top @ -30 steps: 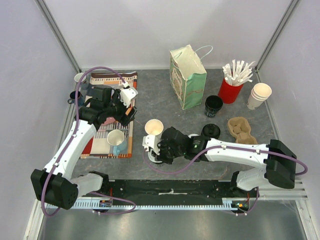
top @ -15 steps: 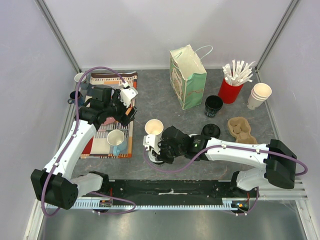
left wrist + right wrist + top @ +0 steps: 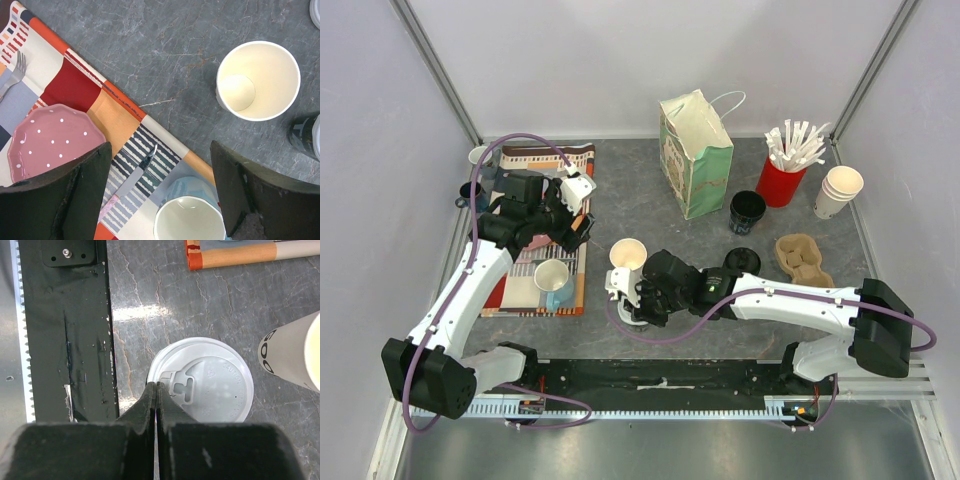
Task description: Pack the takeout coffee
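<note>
**Right jaws pinched at the lid, left waiting wide**

From above, the open paper cup is my mark. My right gripper sits low just on the near side of it. My left gripper hangs off to its left, over the placemat.

Left wrist: jaws wide, holding nothing, the empty cup ahead. I judge that arm parked clear.

Right wrist: fingers pressed together, tips at the rim of a white sip lid beside the cup, likely to press it down.

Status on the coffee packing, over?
Left end effector open, empty, above the placemat. Right end effector shut, tips at rim of white sip lid. Lidless paper cup stands close beside; paper bag behind, apart.
</note>
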You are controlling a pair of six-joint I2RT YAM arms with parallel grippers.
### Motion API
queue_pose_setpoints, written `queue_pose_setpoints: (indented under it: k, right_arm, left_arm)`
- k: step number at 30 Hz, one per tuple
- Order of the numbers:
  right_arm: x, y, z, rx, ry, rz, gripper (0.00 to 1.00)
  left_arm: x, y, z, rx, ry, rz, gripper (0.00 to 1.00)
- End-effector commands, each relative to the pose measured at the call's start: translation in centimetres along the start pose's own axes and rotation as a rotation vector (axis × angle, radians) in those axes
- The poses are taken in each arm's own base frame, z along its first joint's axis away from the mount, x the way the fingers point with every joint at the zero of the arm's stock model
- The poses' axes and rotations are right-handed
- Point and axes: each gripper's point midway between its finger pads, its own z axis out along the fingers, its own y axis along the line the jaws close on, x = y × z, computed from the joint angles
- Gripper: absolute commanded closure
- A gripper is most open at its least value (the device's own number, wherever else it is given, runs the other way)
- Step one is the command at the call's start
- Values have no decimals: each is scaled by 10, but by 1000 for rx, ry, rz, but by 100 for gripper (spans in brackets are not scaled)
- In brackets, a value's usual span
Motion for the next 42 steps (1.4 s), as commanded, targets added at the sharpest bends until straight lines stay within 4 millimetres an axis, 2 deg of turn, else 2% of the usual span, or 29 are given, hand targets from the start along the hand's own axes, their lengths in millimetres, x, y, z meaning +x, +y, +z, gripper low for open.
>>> queue_pose_setpoints:
  k: [1, 14, 19, 22, 25, 26, 29, 36, 42]
  right_arm:
    - [-21, -4, -7, 7, -50, -26, 100]
    - [-12, -1, 7, -21, -25, -13, 100]
    - [-12, -3, 3, -2, -31, -13, 100]
    - [-13, -4, 1, 5, -33, -9, 91]
    - [-14, -4, 1, 8, -36, -5, 77]
    - [-16, -4, 0, 10, -40, -6, 69]
    - [-18, -4, -2, 11, -46, -6, 59]
    - [-29, -2, -7, -2, -73, -9, 50]
    - [-47, -2, -18, 6, -122, -19, 43]
  left_arm:
    - [-15, 5, -5, -7, -46, 33, 14]
    - [-15, 4, -5, -3, -46, 34, 14]
    - [-15, 4, -6, -6, -46, 36, 14]
    - [-15, 4, -5, -2, -46, 38, 14]
    - [-15, 3, -5, -1, -47, 35, 14]
    - [-15, 3, -5, -1, -47, 35, 14]
    - [-14, 3, -6, -3, -46, 35, 14]
    - [-17, 2, -7, 2, -54, 35, 14]
    - [-19, -2, -9, 26, -62, 35, 14]
